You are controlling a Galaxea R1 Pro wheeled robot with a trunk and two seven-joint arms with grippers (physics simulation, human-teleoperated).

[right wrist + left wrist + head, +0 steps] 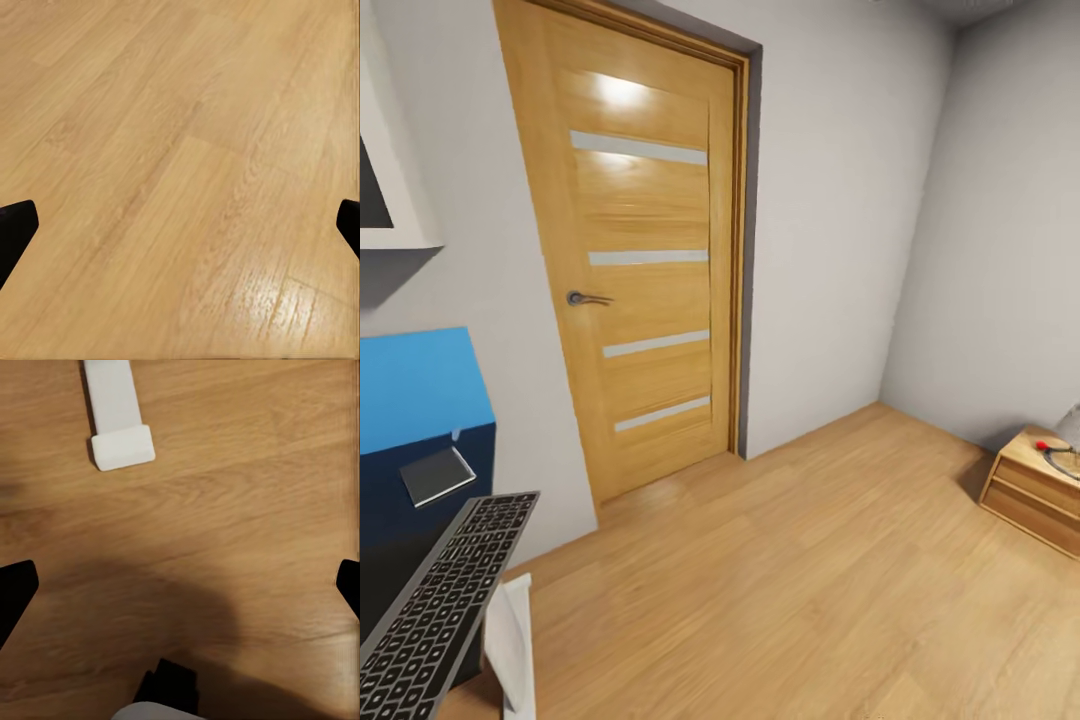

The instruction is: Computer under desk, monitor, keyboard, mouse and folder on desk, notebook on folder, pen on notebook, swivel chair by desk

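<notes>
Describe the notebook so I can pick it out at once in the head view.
Find the desk with its blue back panel at the left. The notebook lies flat below that panel, beyond the keyboard. It is small, plain dark grey, without keys.

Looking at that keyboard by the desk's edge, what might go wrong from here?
The keyboard appears to reach the desk's near edge, so a bump might tip it to the floor. The notebook lies close behind it and might get pushed. Both grippers are open over bare floor, holding nothing.
</notes>
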